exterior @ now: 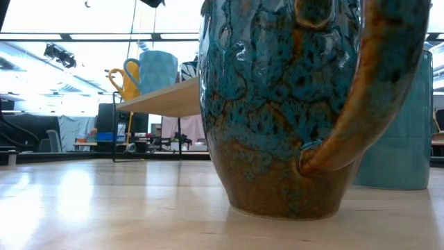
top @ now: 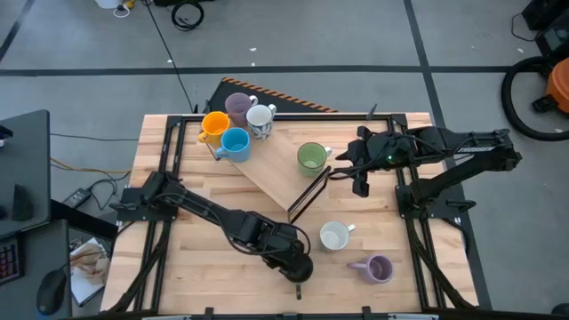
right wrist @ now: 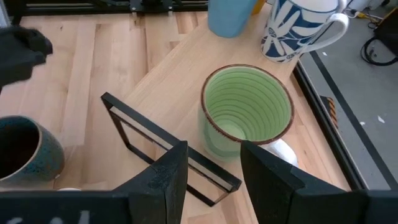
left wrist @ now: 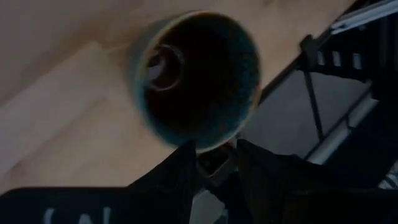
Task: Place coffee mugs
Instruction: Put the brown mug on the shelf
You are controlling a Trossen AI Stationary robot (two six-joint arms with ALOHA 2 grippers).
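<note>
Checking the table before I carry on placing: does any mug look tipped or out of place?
No. The lavender mug toward the table's right front corner appears to stand upright, mouth facing up. The white mug just beside it stands upright with its mouth up. Nothing looks spilled or broken.

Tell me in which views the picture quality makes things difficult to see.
Low view: the dark blue-brown mug fills the frame against glaring bright windows. Left wrist view: dim and blurred, the mug's inside almost black. Right wrist view: clear and evenly lit, the green mug sharp. High view: even light, soft shadows.
</note>
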